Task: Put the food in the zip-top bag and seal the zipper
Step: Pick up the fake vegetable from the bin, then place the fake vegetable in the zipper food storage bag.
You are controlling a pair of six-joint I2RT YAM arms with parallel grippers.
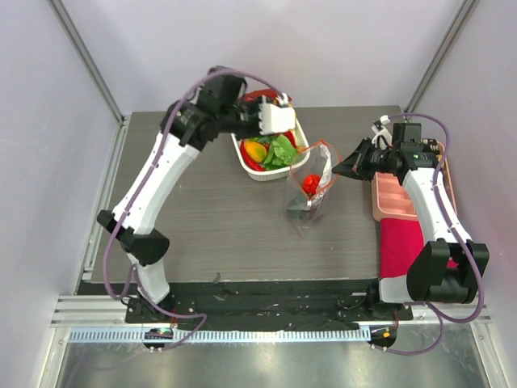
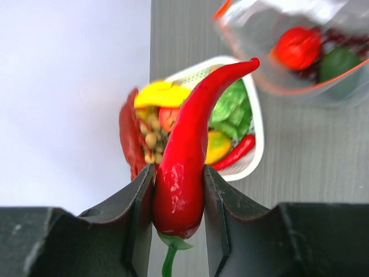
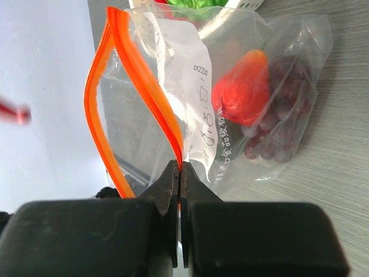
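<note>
My left gripper (image 2: 179, 168) is shut on a long red chili pepper (image 2: 183, 144) and holds it above the white basket (image 2: 258, 134); in the top view the gripper (image 1: 275, 118) is over the basket's far end. The basket (image 1: 248, 166) holds green leaves (image 1: 281, 151), a yellow-orange fruit (image 1: 255, 150) and other red pieces. My right gripper (image 3: 180, 165) is shut on the orange-red zipper strip (image 3: 97, 98) of the clear zip-top bag (image 1: 311, 194) and holds its mouth open. A red tomato (image 3: 245, 86) and dark grapes (image 3: 279, 124) lie inside.
A pink divided tray (image 1: 396, 196) lies at the right table edge with a red cloth (image 1: 401, 242) in front of it. The basket stands just left of the bag. Grey walls close the table on three sides.
</note>
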